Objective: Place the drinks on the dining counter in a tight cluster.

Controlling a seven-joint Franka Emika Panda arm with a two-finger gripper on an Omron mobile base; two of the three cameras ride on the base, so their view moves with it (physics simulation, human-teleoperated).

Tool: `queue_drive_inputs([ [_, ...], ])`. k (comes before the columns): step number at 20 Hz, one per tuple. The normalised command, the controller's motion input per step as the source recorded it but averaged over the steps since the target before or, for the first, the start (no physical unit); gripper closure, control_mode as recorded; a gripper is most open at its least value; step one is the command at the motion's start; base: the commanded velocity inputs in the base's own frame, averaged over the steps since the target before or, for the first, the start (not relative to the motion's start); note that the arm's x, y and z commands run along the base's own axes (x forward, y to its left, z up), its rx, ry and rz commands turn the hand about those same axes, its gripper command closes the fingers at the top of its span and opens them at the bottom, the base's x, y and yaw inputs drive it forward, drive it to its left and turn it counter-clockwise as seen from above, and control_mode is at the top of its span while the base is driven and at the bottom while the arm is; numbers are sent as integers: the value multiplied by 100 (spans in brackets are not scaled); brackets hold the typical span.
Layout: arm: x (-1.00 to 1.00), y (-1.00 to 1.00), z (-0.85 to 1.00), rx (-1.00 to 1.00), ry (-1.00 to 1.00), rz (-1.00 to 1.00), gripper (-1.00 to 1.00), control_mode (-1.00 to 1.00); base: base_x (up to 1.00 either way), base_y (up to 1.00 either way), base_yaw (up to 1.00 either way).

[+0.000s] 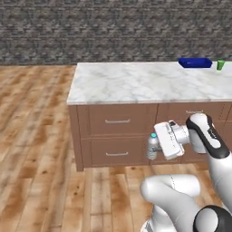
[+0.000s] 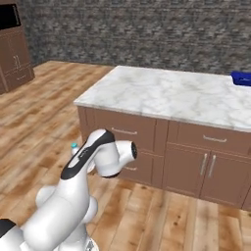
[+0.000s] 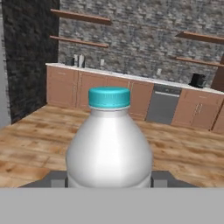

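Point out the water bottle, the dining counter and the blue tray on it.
water bottle (image 3: 109, 148): hand view, on its clear body below the blue cap.
dining counter (image 1: 136, 81): left base view, on a bare part of the marble top.
blue tray (image 1: 195, 63): left base view, on its near wall.

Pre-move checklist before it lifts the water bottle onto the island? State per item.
1. Grip: gripper jaws closed on the water bottle, fingers on both sides in the hand view: ok.
2. Bottle upright, blue cap on top: ok.
3. Bottle height against the dining counter: it hangs higher than the marble top: ok.
4. Landing area: near end of the marble is bare: ok.
5. Other items: blue tray and green cup sit at the far right end, away from the near edge: ok.
6. Where the other drinks stand, for clustering: cannot tell.
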Motion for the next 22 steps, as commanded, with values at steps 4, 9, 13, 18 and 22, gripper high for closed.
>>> queue_drive_inputs([
  [4,0,0,0,0,0,0,100,100,82,-3,-1],
  [9,0,0,0,0,0,0,100,100,87,-13,0],
  [13,0,0,0,0,0,0,100,100,82,-19,0],
  [18,0,0,0,0,0,0,100,100,76,-19,0],
  [22,0,0,0,0,0,0,100,100,57,-16,-15],
])
